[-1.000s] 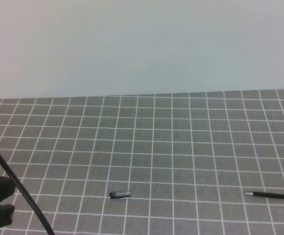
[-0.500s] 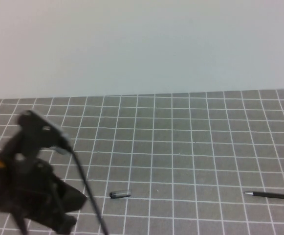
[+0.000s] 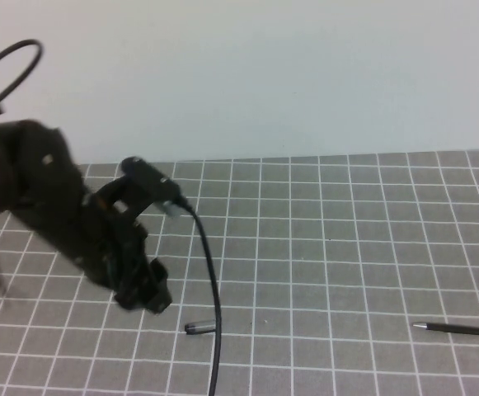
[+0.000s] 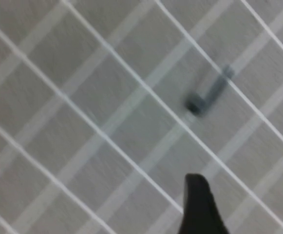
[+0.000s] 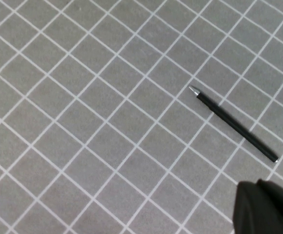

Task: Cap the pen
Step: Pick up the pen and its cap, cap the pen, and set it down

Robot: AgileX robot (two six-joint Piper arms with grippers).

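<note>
Nearest the front edge, low in the high view and a little left of centre, the pen cap [image 3: 202,327] lies on its side on the grey gridded table [image 3: 346,231]. It is a short dark piece, lying roughly left to right. At about the same depth, in the lower right corner of the frame, the pen [image 3: 457,330] lies flat with its fine tip pointing left toward the cap. The two are well apart, with several bare grid squares between them, and nothing touches either one.

Just beyond the cap and slightly to its left, the left gripper [image 3: 147,295] hangs over the table near the cap without touching it. In its wrist view one dark finger [image 4: 198,207] shows, with a sliver of the other at the frame edge and a wide gap between them, so it is spread and holding nothing. The cap lies on the grid ahead of those tips.

A black cable [image 3: 210,280] runs from the left arm's wrist down past the cap to the bottom of the frame.

The right gripper [image 5: 265,207] appears only as a dark shape in its own wrist view, hovering above the table near the back end of the pen. I cannot tell whether it is released or clenched.

Farther back, the left arm fills the upper left of the high view. Behind it the table ends at a plain pale wall [image 3: 264,74].
</note>
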